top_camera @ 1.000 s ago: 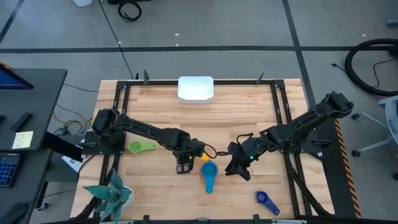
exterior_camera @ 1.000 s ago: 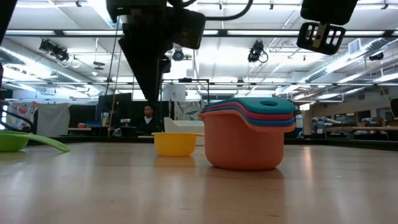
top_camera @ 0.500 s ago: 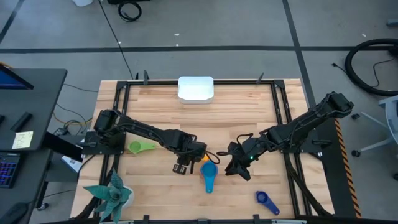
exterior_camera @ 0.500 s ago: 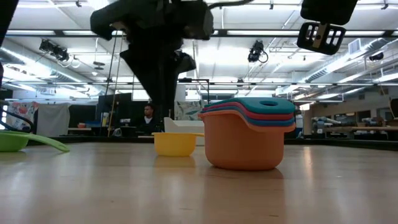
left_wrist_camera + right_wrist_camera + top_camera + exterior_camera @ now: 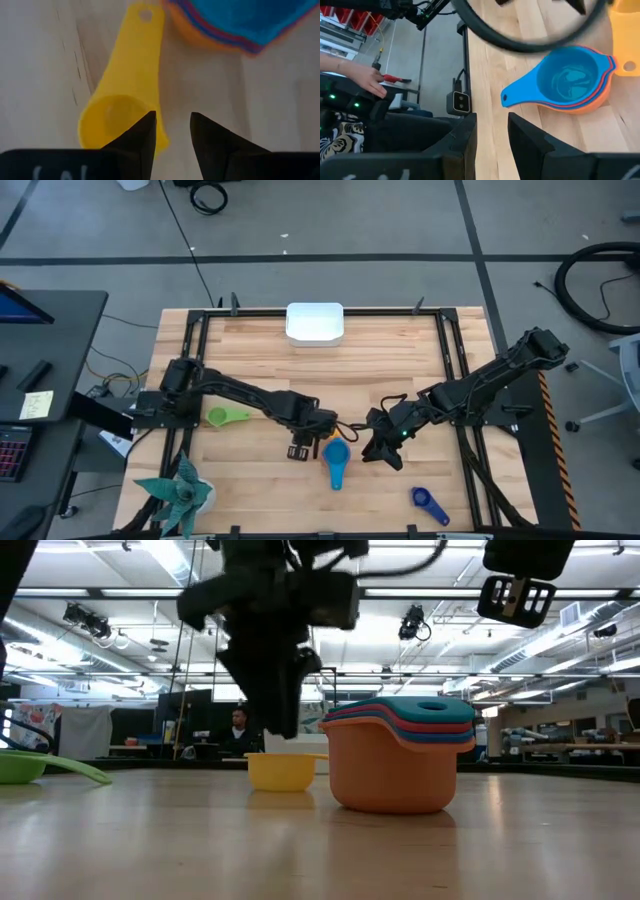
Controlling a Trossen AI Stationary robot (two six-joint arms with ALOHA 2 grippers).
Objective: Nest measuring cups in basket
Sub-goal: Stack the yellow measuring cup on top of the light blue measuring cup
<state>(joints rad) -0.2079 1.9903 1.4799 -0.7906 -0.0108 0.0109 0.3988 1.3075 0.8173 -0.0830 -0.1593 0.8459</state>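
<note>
The left gripper (image 5: 171, 131) has slid over from beside the stack (image 5: 336, 454) and dropped closer to the yellow cup (image 5: 117, 117) — so that cup looks next to be nested. Its jaws stand partly apart, holding nothing, poised over the cup's rim. The basket (image 5: 315, 322) sits well apart at the far edge. The right gripper (image 5: 491, 131) waits beside the stack, part-open and empty.

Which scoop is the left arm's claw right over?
The yellow cup. The left end effector hangs open just above its bowl, while the green cup and dark blue cup lie far off.
</note>
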